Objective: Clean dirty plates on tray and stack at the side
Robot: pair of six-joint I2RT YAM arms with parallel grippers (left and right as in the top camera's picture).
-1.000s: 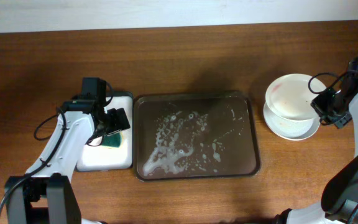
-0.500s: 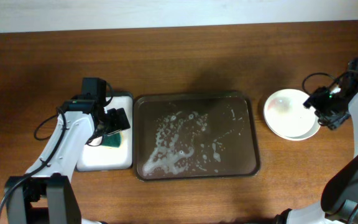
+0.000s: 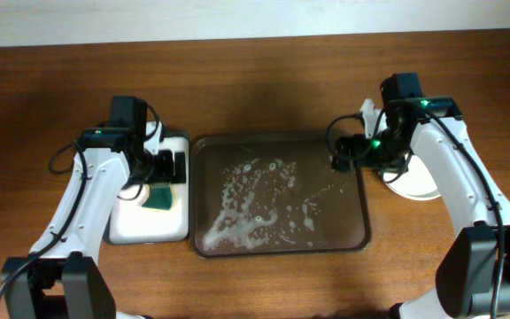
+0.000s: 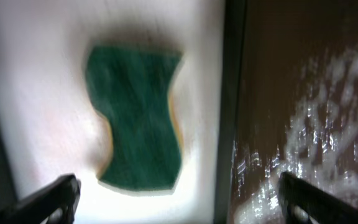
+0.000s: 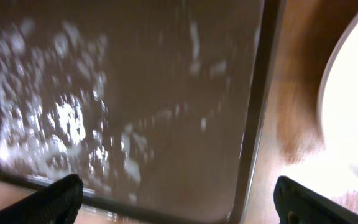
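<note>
The dark brown tray lies mid-table and holds only foamy water streaks. The white plates lie stacked on the wood to its right, largely hidden under my right arm; one pale rim shows in the right wrist view. My right gripper hovers open and holds nothing over the tray's right rim, its fingertips spread wide. My left gripper hangs open and holds nothing above the green sponge, beside the tray's left rim.
The green sponge lies on a small white-lined tray left of the brown tray. Bare wooden table surrounds everything, and a pale wall edge runs along the back.
My right gripper let go of the white plate onto the stack, opened, and swung left to the tray's right rim. My left gripper shifted slightly back.
</note>
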